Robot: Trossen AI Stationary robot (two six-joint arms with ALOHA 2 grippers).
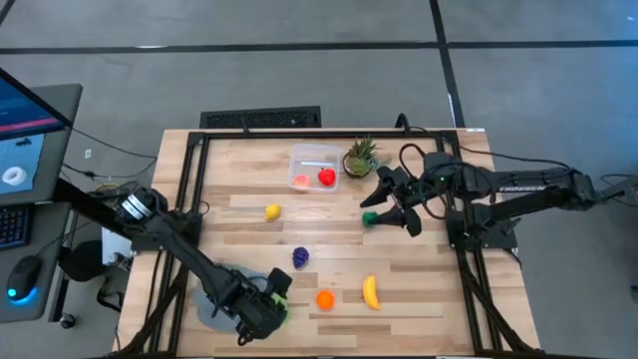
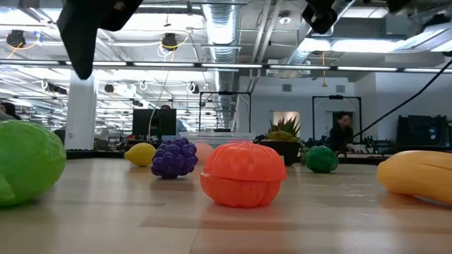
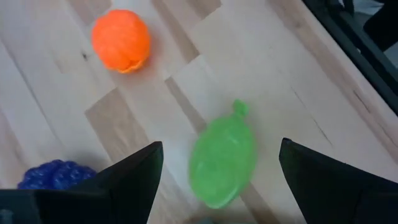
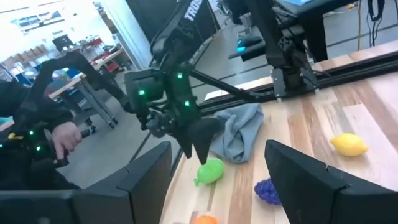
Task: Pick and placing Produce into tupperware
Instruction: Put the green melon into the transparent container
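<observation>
The clear tupperware (image 1: 314, 160) stands at the table's far middle with a red piece (image 1: 326, 178) and a pinkish piece (image 1: 301, 181) inside. My left gripper (image 3: 221, 186) is open near the front edge. It slants down over a light green pear (image 3: 222, 158), with one finger on either side of it and above it. The pear lies on its side on the wood. My right gripper (image 4: 227, 180) is open and raised, with nothing between its fingers. It hangs above a dark green piece (image 1: 371, 217) that sits on the table.
Loose on the table are a lemon (image 1: 271, 211), purple grapes (image 1: 300, 256), an orange (image 1: 324, 298) and a banana (image 1: 370, 291). A potted plant (image 1: 361, 158) stands right of the tupperware. A grey cloth (image 4: 239, 140) lies at the front left under my left arm.
</observation>
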